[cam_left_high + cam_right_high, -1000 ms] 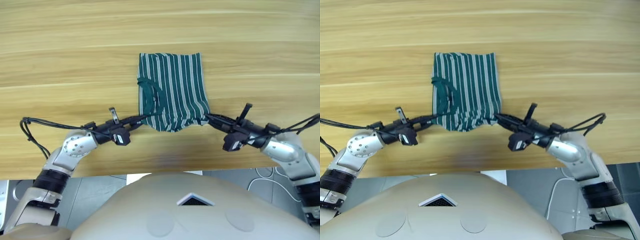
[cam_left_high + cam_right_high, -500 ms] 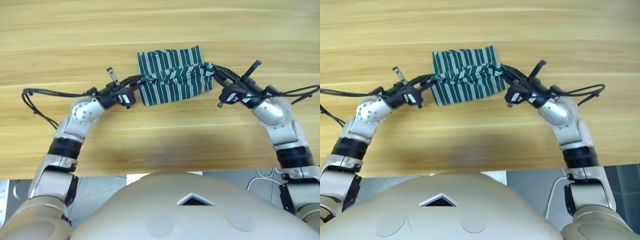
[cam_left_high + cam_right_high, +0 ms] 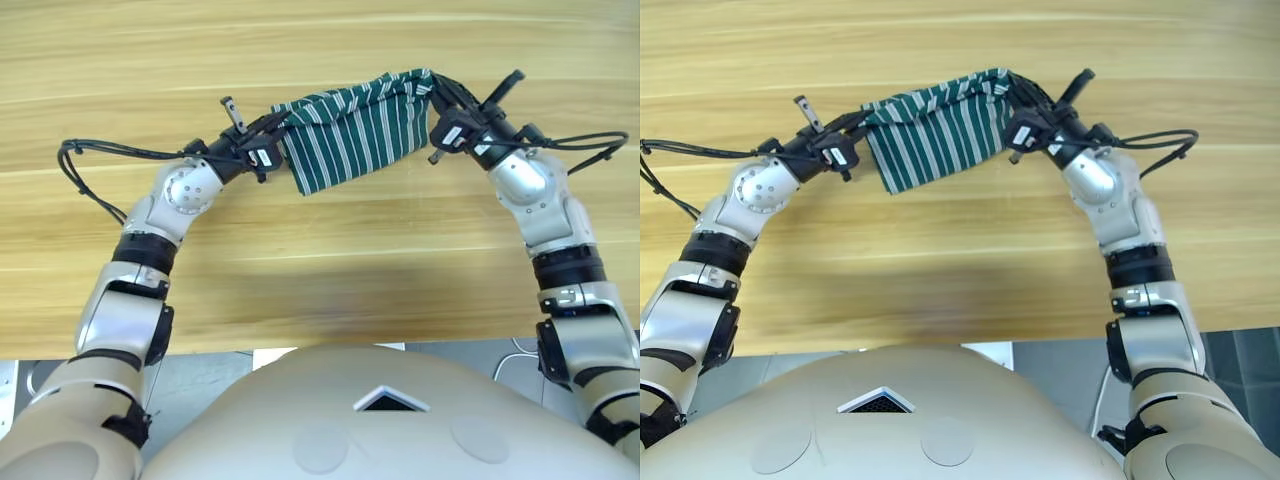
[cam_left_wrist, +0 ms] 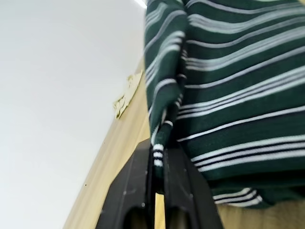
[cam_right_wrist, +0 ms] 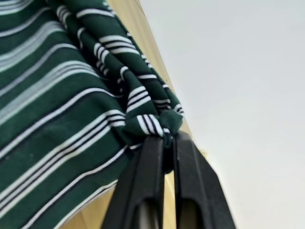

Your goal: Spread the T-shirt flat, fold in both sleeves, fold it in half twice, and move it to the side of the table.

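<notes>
Bright, even light falls from overhead on the table (image 3: 320, 40), and its wood carries a soft pale sheen toward the far side. In the head views the grain lines bow a little near the picture edges. In the wrist views the background is a flat, washed-out brightness, and the T-shirt (image 4: 228, 86) looks smeared close to the left lens. The left claw (image 4: 159, 152) and right claw (image 5: 167, 143) sit dark, in shade.

both arms stretched forward, elbows bent outward, left pincer (image 3: 283, 120) clamped tight on one gathered corner of the T-shirt (image 3: 350, 138), right pincer (image 3: 432, 86) clamped tight on the opposite corner, right pincer farther forward than left, wrists angled inward toward each other
</notes>
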`<state>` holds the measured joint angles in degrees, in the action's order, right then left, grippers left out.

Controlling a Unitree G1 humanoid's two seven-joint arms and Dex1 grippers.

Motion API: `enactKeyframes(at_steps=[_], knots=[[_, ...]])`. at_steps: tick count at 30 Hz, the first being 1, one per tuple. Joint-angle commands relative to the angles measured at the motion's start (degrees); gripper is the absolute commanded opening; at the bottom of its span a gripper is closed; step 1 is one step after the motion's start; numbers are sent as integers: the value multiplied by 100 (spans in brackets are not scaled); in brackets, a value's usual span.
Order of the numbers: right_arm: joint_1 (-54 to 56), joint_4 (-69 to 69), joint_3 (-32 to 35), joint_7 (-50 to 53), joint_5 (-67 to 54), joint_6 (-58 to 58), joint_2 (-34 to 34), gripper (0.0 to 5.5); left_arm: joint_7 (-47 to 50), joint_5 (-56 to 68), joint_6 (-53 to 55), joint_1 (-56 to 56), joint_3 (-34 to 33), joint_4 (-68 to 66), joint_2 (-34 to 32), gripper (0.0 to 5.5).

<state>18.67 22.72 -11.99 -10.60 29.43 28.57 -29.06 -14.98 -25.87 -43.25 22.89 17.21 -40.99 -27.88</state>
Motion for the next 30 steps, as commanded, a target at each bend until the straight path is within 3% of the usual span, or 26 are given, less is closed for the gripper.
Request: enactKeyframes(at_steps=[1,13,18,23,26,30], knots=[[454,563,-183,298,216,-60,193,73,130,-176,101,187,134,-463,85,69],[1558,2694,-827,1445,688,13,952,274,967,-246,320,925,102,-1455,434,257],[1606,3030,-954,1881,732,135,938,276,1414,-165,171,985,-62,-1265,325,339],[906,2230,-674,2104,513,253,545,276,1472,-529,-105,1118,268,-785,410,411],[431,1661,-489,2039,430,124,239,276,1505,-644,-161,1271,371,-799,480,411],[229,1448,-854,1747,779,-47,248,276,1578,-892,-178,1496,619,-1044,770,411]])
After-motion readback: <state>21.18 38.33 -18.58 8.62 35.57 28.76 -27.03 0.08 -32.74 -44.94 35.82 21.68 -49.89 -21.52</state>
